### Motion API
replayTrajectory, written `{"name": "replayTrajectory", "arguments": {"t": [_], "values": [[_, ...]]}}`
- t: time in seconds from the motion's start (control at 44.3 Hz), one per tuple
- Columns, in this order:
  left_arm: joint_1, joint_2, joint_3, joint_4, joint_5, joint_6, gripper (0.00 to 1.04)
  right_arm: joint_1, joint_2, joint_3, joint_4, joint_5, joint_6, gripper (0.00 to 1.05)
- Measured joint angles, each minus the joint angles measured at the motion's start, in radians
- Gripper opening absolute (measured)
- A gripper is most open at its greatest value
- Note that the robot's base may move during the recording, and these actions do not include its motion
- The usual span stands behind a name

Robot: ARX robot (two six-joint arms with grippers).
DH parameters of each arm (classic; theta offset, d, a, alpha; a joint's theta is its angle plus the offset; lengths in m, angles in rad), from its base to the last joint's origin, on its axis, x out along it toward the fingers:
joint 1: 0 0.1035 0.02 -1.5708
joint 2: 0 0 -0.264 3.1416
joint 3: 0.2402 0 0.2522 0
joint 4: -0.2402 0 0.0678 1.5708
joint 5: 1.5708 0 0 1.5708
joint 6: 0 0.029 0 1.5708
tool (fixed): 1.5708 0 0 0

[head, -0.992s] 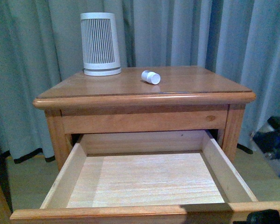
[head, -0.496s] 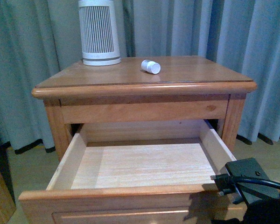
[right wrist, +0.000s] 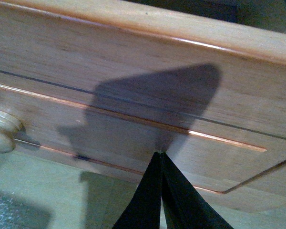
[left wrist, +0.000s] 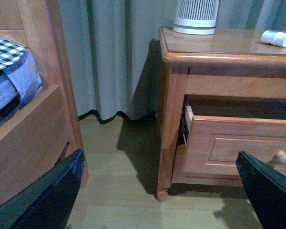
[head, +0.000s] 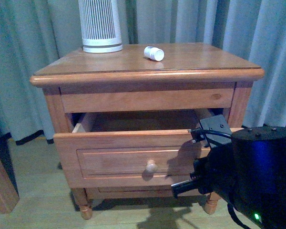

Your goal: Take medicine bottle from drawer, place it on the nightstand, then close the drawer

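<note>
From the front, the nightstand (head: 148, 76) stood before blue curtains (head: 257, 28). The bottle (head: 154, 53) lay on its side on the top, right of a white ribbed device (head: 100, 26) standing at the back left. The drawer (head: 128, 160) was partly pulled out, its knob (head: 151, 166) showing on the front panel. The right arm (head: 252, 176), dark and bulky, filled the lower right, its front end against the drawer front to the right of the knob; the fingers themselves could not be made out here.

In the left wrist view, the left gripper (left wrist: 164, 191) was spread wide and held nothing, its two dark fingers (left wrist: 47, 200) at the frame's edges, well apart from the furniture. Beyond it stood the nightstand (left wrist: 174, 119) with the drawer (left wrist: 238, 148) sticking out a little, the knob (left wrist: 283, 158) near the edge of the frame, the bottle (left wrist: 276, 38) on top and the base of the device (left wrist: 195, 16) behind. A wooden bed frame (left wrist: 33, 119) with checked bedding (left wrist: 9, 50) stood on the other side, and wood flooring (left wrist: 124, 181) lay below.

In the right wrist view, the right gripper (right wrist: 160, 155) was closed tip to tip with nothing between its fingers (right wrist: 181, 205), the tips touching the drawer (right wrist: 133, 86) front at the panel's groove. Its shadow fell on the wood, and the knob (right wrist: 4, 131) sat off to the side.
</note>
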Motion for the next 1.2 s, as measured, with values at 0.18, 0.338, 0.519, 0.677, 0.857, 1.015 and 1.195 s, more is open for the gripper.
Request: {"name": "replayTrajectory", "arguments": {"t": [0.18,0.338,0.519,0.677,0.857,1.015,1.195], "values": [[0.000,0.000,0.000,0.000,0.000,0.000,0.98,-0.031,0.063,0.153,-0.074,0.003,-0.035,0.03],[0.000,0.000,0.000,0.000,0.000,0.000,0.98,-0.048,0.114,0.288,-0.136,0.011,-0.060,0.03],[0.000,0.000,0.000,0.000,0.000,0.000,0.98,-0.051,0.158,0.386,-0.193,0.006,-0.080,0.03],[0.000,0.000,0.000,0.000,0.000,0.000,0.98,-0.045,0.206,0.421,-0.196,-0.013,-0.111,0.03],[0.000,0.000,0.000,0.000,0.000,0.000,0.98,-0.043,0.227,0.434,-0.196,-0.019,-0.132,0.03],[0.000,0.000,0.000,0.000,0.000,0.000,0.98,-0.043,0.230,0.435,-0.189,-0.023,-0.133,0.03],[0.000,0.000,0.000,0.000,0.000,0.000,0.98,-0.045,0.206,0.391,-0.134,-0.026,-0.127,0.03]]}}
